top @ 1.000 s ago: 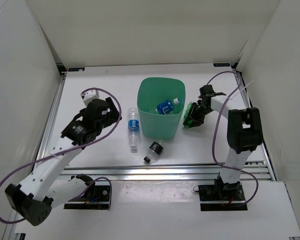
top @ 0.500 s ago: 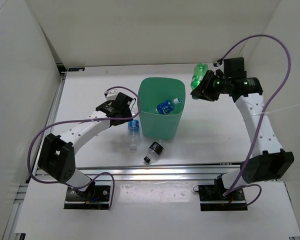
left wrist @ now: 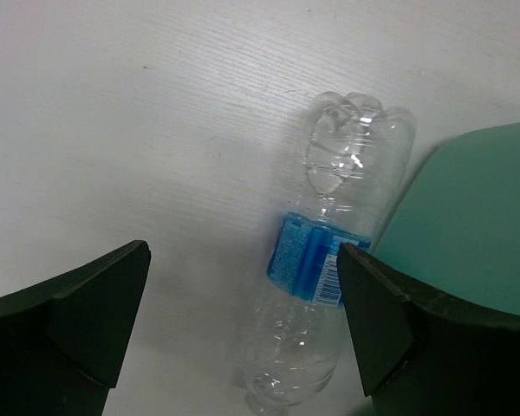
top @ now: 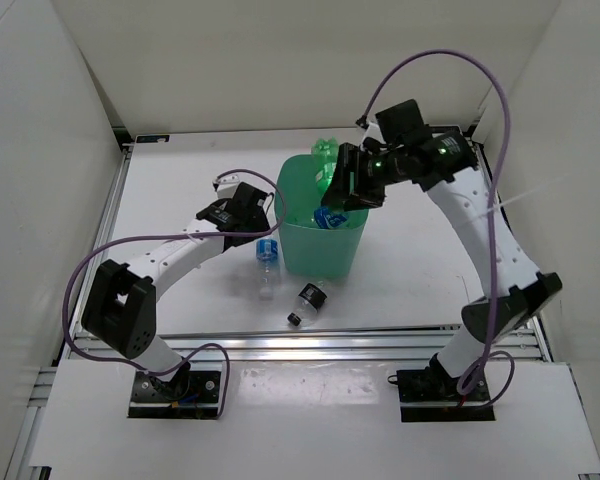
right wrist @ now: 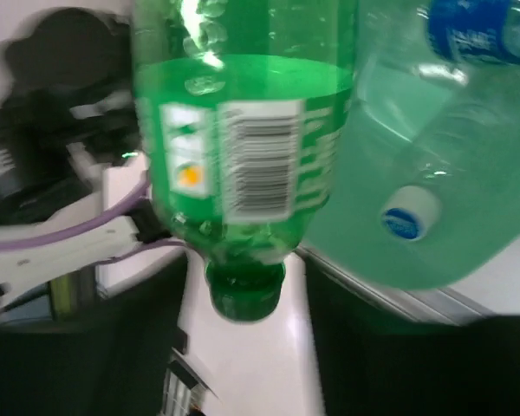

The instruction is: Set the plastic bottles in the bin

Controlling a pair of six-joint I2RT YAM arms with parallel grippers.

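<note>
opening around the green bottle's body, the right gripper (top: 348,183) is letting go of it just above the bin (top: 318,255). the left gripper (left wrist: 243,316) hangs spread wide and empty over a clear blue-labelled bottle (left wrist: 325,260) lying on the table (left wrist: 113,104) right beside the bin. both bottles look empty, so probably light, thin-walled and slick. best taken mid-body near the label, gently, as they likely dent.

White tabletop (top: 170,190) bearing an upright tall mint-green plastic bin (top: 320,255); a clear plastic bottle with blue label (top: 268,265) lies just left of it, a short black-labelled bottle (top: 310,298) near its front.
</note>
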